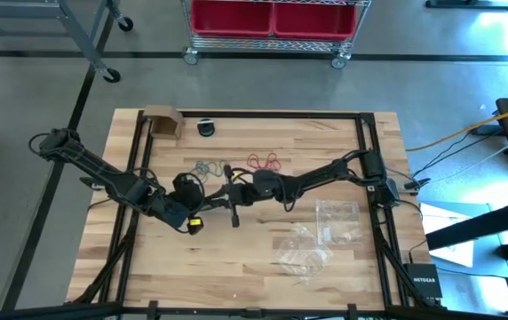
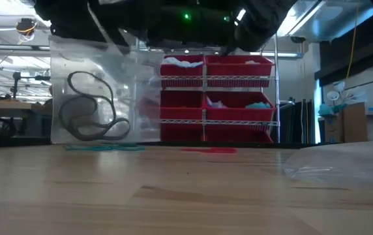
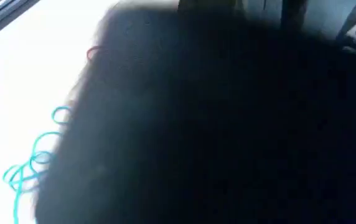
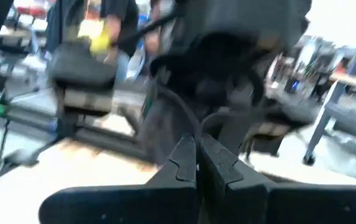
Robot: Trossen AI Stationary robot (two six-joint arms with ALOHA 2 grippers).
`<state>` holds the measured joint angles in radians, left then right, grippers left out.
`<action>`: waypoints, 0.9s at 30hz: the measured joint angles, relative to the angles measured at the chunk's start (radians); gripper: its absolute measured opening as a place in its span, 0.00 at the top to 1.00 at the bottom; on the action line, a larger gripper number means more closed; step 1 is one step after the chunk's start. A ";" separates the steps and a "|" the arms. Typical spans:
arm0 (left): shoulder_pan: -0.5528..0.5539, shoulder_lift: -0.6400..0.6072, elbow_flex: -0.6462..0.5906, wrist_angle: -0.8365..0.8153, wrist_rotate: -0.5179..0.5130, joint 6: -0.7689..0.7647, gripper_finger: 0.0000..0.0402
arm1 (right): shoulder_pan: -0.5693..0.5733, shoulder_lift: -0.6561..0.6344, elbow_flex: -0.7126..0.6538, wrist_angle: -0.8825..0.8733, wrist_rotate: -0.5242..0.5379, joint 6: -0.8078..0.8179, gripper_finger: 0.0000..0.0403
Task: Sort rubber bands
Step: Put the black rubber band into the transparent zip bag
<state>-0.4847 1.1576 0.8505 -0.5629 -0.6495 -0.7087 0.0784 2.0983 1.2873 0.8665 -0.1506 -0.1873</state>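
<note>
A clear plastic bag [image 2: 102, 91] with black rubber bands [image 2: 89, 111] inside hangs upright over the table's middle, its lower edge close to the wood. My left gripper [image 1: 199, 194] is shut at the bag's top. Coming level from the right, my right gripper [image 4: 196, 163] [image 1: 233, 197] is shut just beside it, facing the left arm. Teal rubber bands [image 1: 205, 166] [image 3: 32, 162] and red rubber bands [image 1: 265, 162] lie flat on the table behind the grippers. The left wrist view is mostly dark, but bright at its left side. My left gripper holds the bag by its top edge [image 2: 85, 40], and the bag hangs straight down below it. The arms' dark bodies hide the fingers, so the kind of hold does not show. My right gripper's fingers meet tip to tip; whether they touch the bag I cannot tell.
Two more clear bags [image 1: 337, 220] [image 1: 303, 253] lie flat on the right half of the table. A cardboard box [image 1: 162, 122] and a black tape roll [image 1: 206, 127] sit at the far edge. The near left part of the table [image 1: 147, 267] is bare wood.
</note>
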 joint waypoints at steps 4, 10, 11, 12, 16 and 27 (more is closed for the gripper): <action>0.000 0.002 -0.001 -0.011 0.004 -0.014 1.00 | 0.001 -0.002 0.000 -0.086 -0.010 -0.001 1.00; 0.004 0.002 -0.002 -0.037 -0.006 -0.042 1.00 | 0.013 -0.004 0.001 -0.158 0.013 -0.061 0.99; 0.007 0.002 -0.002 -0.048 -0.010 -0.055 1.00 | 0.013 -0.004 0.001 -0.166 0.018 -0.076 0.99; 0.012 0.002 -0.002 -0.059 -0.017 -0.072 1.00 | 0.013 -0.004 0.001 -0.183 0.018 -0.086 0.99; 0.030 0.000 0.001 -0.080 -0.038 -0.103 1.00 | 0.014 -0.001 -0.001 -0.289 0.064 -0.113 0.99; 0.035 0.000 0.001 -0.076 -0.030 -0.091 1.00 | 0.020 -0.001 0.118 -0.586 0.196 0.002 0.99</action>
<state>-0.4495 1.1580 0.8513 -0.6392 -0.6796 -0.7994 0.0982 2.0972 1.4055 0.2809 0.0451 -0.1848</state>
